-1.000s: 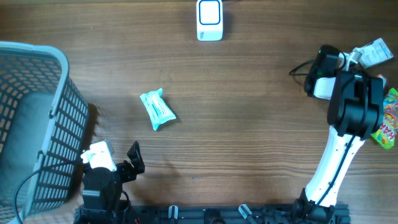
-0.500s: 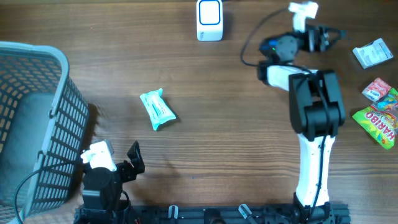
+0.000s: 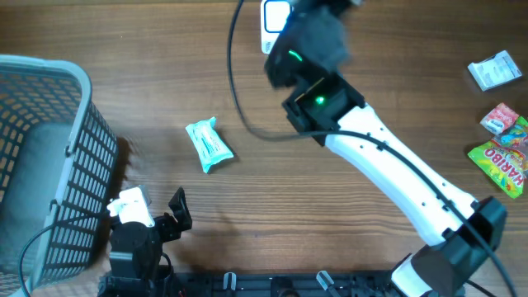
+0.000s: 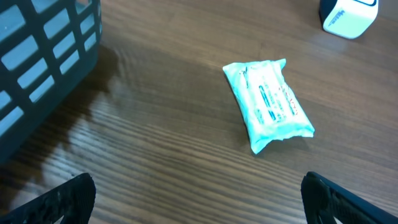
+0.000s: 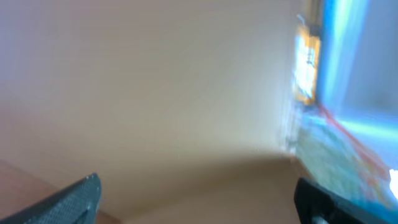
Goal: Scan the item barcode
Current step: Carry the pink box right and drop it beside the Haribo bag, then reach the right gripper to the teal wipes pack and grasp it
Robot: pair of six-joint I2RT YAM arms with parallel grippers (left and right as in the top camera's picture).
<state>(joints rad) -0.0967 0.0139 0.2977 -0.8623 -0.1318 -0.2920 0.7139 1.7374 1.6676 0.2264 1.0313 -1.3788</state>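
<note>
At lower left the left gripper (image 4: 202,200) is idling, jaws spread and empty, probably keeping clear. Beyond it, left of centre, the teal packet (image 3: 209,146) is lying untouched on the table (image 3: 346,247). At top centre the right arm (image 3: 396,173) is blurring over the scanner (image 3: 272,18), and the right gripper (image 5: 202,202) is gaping empty, so no barcode is being presented.

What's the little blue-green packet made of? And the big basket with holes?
The packet looks like thin, slightly shiny plastic wrap: it is crinkled, with crimped ends. The basket seems to be hard grey-blue plastic with a dull finish, moulded into a grid of holes.
</note>
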